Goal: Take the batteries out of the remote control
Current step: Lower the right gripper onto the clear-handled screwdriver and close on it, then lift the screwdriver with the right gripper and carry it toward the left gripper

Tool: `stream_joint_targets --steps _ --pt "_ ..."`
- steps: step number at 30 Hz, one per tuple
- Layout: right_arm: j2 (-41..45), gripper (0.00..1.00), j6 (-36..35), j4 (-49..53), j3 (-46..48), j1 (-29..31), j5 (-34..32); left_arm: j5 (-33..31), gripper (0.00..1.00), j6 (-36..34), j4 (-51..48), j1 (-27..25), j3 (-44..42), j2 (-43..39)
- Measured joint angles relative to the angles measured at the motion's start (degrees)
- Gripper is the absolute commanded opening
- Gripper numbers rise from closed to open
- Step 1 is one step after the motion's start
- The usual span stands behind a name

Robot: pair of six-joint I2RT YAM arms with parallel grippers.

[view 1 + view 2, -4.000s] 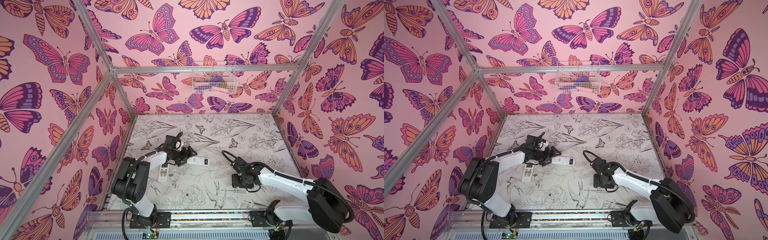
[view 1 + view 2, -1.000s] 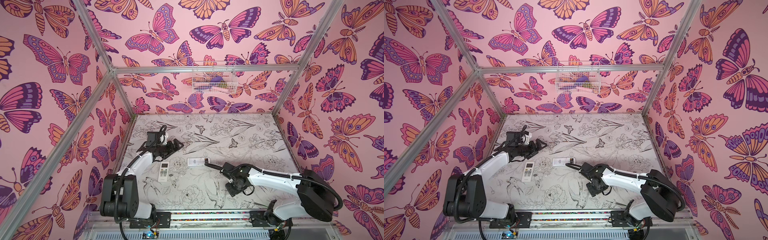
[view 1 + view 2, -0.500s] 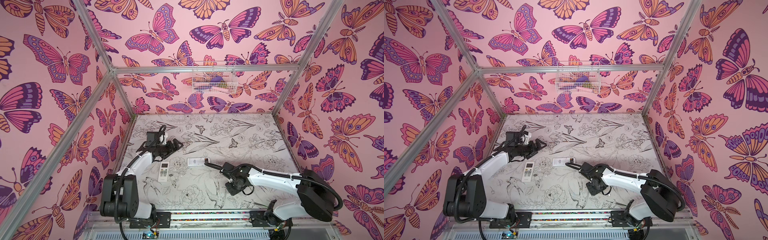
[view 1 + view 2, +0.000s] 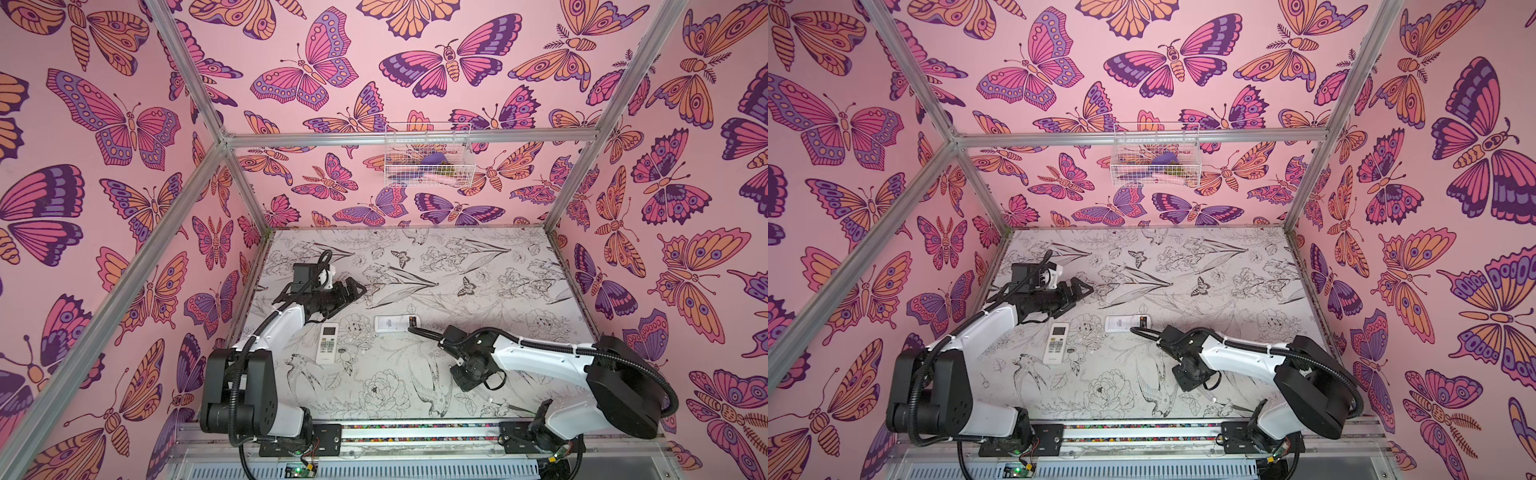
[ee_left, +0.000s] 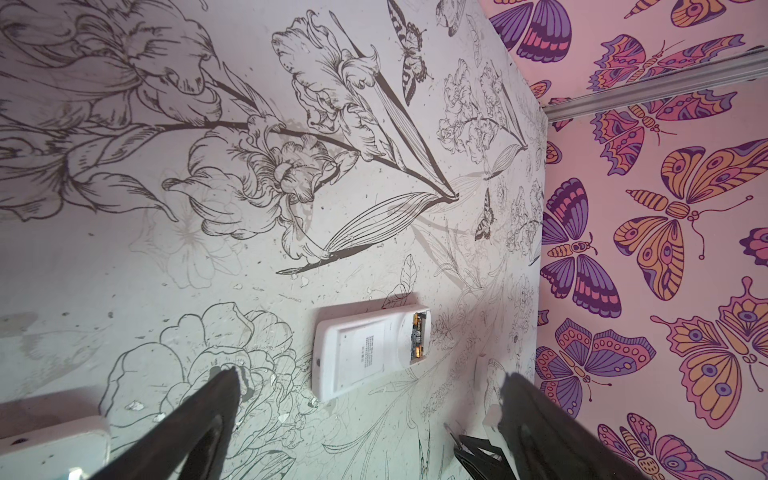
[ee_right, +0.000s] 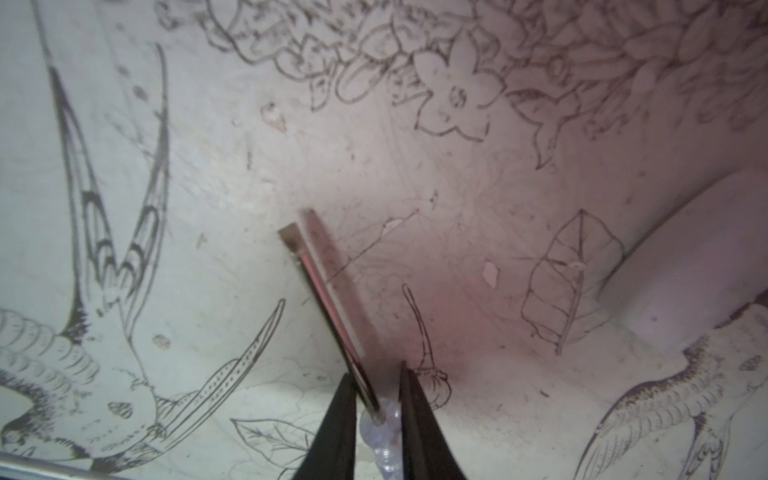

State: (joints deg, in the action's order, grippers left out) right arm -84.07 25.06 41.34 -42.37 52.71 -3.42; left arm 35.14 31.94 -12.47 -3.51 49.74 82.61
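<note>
Floral tabletop [image 6: 208,166]; right gripper [image 6: 375,370] astride screwdriver [image 6: 324,278]

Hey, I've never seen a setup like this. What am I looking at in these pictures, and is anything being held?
This is a robot: a left arm and a right arm over a patterned table in a butterfly-papered booth. Two pictures look down from overhead. The other two come from cameras on each arm's wrist. On the table lie a face-up remote and a face-down remote, its battery bay open with the batteries showing. The left hand is open and empty. The right hand pinches the clear handle of a screwdriver.
</note>
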Motion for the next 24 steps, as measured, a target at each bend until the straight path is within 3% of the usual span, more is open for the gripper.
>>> stream_joint_targets --steps 12,24 --pt "-1.53 0.01 -2.14 0.66 -1.51 -0.11 -0.68 0.0 1.0 -0.02 0.0 0.61 0.07 -0.02" --pt "0.83 0.0 -11.06 -2.84 -5.18 -3.23 3.39 5.05 0.96 -5.11 -1.6 1.38 3.96 -1.42"
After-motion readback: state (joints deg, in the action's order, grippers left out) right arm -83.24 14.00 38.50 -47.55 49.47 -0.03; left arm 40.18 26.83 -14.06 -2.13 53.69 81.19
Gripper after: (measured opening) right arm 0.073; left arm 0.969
